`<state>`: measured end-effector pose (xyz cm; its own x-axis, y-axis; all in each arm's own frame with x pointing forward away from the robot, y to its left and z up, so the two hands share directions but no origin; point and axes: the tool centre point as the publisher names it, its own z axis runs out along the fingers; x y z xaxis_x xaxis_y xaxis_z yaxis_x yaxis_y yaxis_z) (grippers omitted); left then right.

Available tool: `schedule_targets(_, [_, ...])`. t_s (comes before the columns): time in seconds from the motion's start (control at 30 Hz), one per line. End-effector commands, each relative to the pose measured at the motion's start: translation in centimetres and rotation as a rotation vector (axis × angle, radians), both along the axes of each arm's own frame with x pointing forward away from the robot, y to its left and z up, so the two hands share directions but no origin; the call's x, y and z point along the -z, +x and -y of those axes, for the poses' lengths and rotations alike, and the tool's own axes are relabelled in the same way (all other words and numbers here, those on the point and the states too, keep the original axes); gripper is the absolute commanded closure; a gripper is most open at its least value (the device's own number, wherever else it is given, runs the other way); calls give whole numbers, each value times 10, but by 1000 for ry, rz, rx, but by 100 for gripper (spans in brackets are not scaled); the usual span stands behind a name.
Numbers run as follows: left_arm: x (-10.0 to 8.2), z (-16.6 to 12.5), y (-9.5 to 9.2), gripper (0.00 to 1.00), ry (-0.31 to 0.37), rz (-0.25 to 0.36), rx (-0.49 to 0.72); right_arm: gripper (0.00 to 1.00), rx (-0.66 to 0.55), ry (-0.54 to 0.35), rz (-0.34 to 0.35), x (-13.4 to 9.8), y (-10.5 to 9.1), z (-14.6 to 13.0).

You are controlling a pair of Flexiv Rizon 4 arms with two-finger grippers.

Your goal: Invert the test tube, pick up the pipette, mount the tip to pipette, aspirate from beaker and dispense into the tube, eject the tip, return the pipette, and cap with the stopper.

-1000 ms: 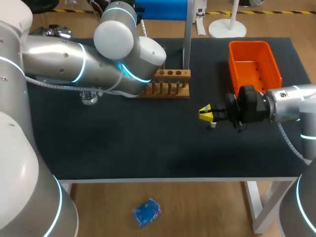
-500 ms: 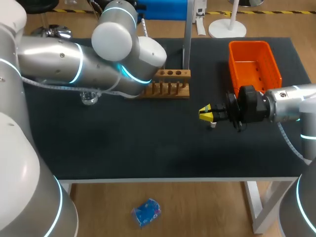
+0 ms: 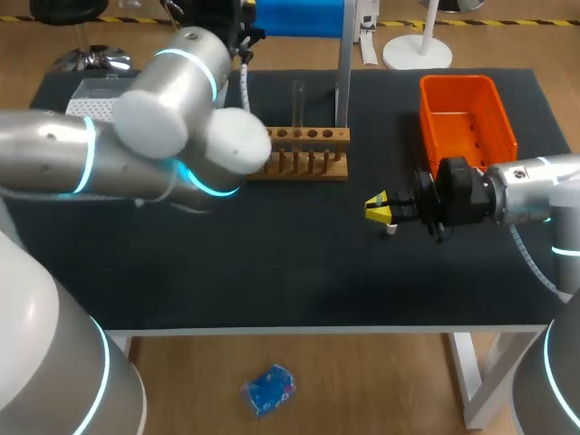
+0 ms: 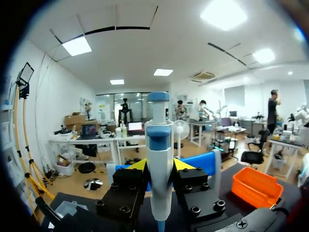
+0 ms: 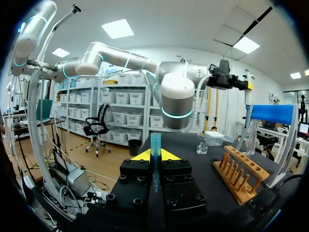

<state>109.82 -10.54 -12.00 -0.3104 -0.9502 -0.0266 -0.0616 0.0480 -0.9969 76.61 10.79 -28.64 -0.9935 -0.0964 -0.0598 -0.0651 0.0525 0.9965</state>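
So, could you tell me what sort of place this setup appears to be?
Most likely a lab-style bench for liquid handling: a wooden test tube rack stands on the table, the left gripper is shut on a pipette, and the right gripper holds a blue pipette tip.

The black-topped table point(image 3: 272, 263) carries a wooden rack point(image 3: 308, 136), an orange bin point(image 3: 467, 122) and a pale box point(image 3: 95, 91).
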Motion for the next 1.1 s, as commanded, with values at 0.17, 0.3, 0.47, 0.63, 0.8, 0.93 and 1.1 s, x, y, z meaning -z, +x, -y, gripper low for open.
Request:
schedule_targets(0.17, [-19, 1, -72, 100, -14, -32, 551, 100, 1, -2, 1, -1, -1, 0])
schedule_targets(0.3, [-21, 11, -94, 100, 0, -31, 671, 100, 1, -2, 1, -1, -1, 0])
schedule_targets(0.47, [-17, 26, -119, 100, 6, -35, 828, 100, 1, -2, 1, -1, -1, 0])
schedule_targets(0.63, [-16, 39, -141, 100, -20, -38, 904, 100, 1, -2, 1, -1, -1, 0])
schedule_targets(0.8, [-20, 48, -158, 100, 13, 10, 970, 100, 1, -2, 1, -1, -1, 0])
schedule_targets(0.93, [-25, 57, -171, 100, 27, 17, 985, 100, 1, -2, 1, -1, -1, 0])
schedule_targets(1.1, [-27, 71, -187, 100, 44, 11, 1007, 100, 1, -2, 1, -1, -1, 0])
